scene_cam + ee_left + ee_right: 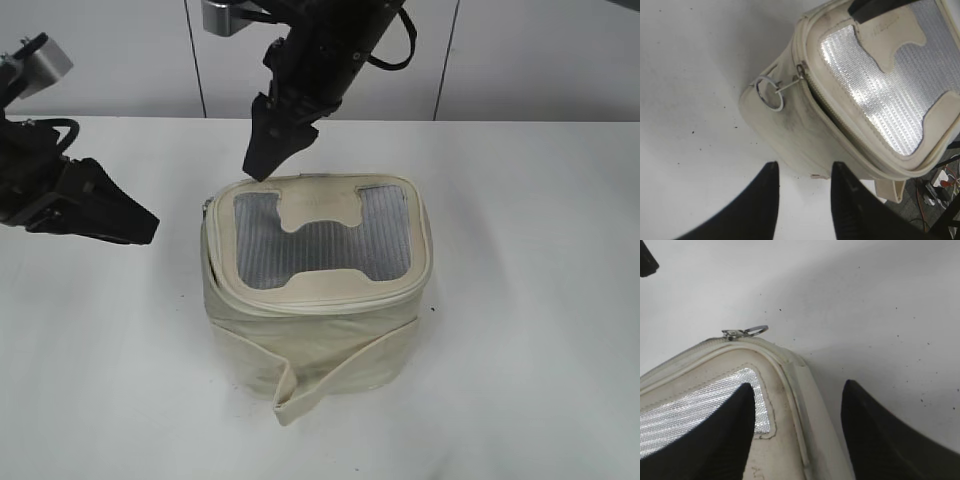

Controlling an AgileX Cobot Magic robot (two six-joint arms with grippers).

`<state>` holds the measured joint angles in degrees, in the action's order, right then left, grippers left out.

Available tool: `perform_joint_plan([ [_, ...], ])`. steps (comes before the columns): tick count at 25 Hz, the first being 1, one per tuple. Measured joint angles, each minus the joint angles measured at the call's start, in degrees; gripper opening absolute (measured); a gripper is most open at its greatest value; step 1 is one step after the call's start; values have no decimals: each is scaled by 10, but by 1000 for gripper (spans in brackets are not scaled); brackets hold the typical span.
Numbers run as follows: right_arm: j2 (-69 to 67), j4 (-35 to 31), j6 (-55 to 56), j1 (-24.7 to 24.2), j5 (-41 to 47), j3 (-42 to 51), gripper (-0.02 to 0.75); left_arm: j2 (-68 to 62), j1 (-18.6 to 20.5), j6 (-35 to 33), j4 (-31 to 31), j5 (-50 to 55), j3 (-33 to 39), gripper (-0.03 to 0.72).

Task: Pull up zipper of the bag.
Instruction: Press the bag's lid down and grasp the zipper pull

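The cream bag [320, 300] stands mid-table, its lid with the grey mesh panel facing up. The zipper [821, 102] gapes along the lid's left side. A silver slider with a ring pull [769, 94] sits at the corner, and it also shows in the right wrist view [742, 332]. My left gripper [140, 228] is open and empty above the table left of the bag, short of its side wall [804, 170]. My right gripper [265, 165] is open, its fingers straddling the lid's back-left corner edge [797, 387] without holding anything.
The cream strap band [330, 375] hangs loose across the bag's front. The white table [520, 330] runs back to grey wall panels. Cables and a socket strip [940, 180] show past the table edge in the left wrist view.
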<state>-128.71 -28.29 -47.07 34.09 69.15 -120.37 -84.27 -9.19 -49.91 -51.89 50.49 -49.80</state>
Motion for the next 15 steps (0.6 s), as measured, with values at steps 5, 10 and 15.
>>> perform_joint_plan([
  [5,-1,-10,2,0,1,0,438,0,0,0,0,-1,0,277],
  [10,-1,-22,3,0,1,0,437,0,0,0,0,-1,0,277],
  [15,-2,-25,3,0,1,26,437,0,0,0,0,-2,0,277],
])
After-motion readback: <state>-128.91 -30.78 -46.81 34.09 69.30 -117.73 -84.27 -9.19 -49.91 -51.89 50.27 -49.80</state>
